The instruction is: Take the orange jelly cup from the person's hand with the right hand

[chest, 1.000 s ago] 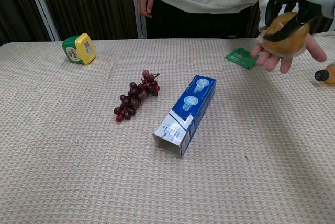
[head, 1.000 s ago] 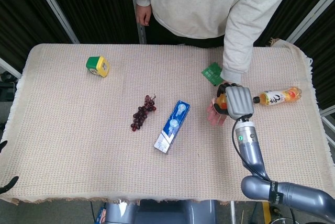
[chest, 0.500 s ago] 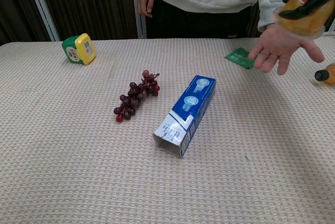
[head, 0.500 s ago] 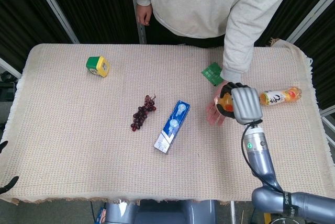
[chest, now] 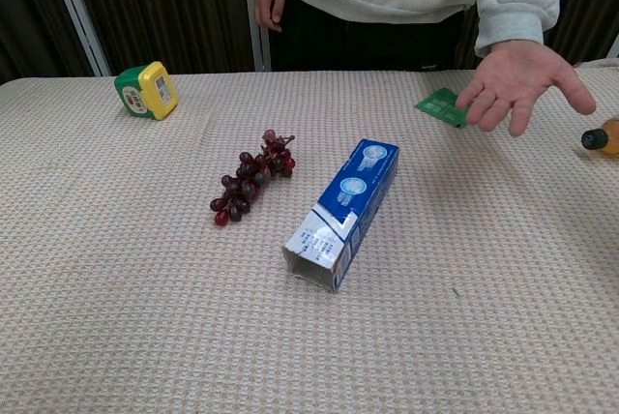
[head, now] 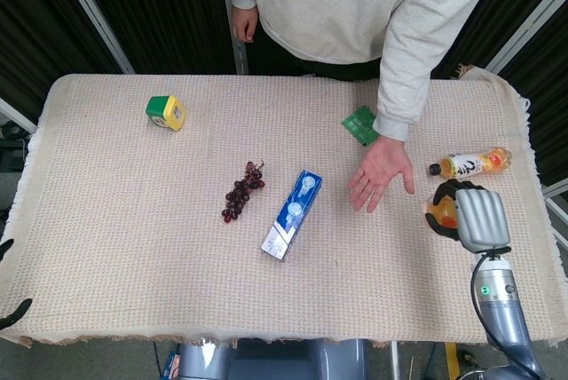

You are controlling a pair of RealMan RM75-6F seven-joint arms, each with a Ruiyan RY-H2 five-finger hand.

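At near right of the table [head: 106,247], head view: right hand [head: 470,217] wrapped around the orange jelly cup [head: 439,212], cup peeking out on the hand's left side, fingers curled over it. Cup clear of the person's hand [head: 380,172], which hangs open and empty, palm up, up-left of the cup and apart from it. No contact between the two. Not visible in chest view, neither cup nor right hand; person's hand shows there with nothing in it.

Take looks done, judging by that gap. Any next move likely hinges on one thing: person's hand lies far-left of the cup, so away from it means near or right. Cup's long axis not readable, mostly covered.

Left hand: only dark fingertips at the near-left frame edge, state not readable.

Writing: bottle [head: 470,163] just beyond the right hand, lying along the table, label with large dark characters, not legible. Blue box [chest: 343,211] with white print, too small to read. Green packet [chest: 444,106], yellow-green container [chest: 147,90], grapes [chest: 250,178]: nothing readable.
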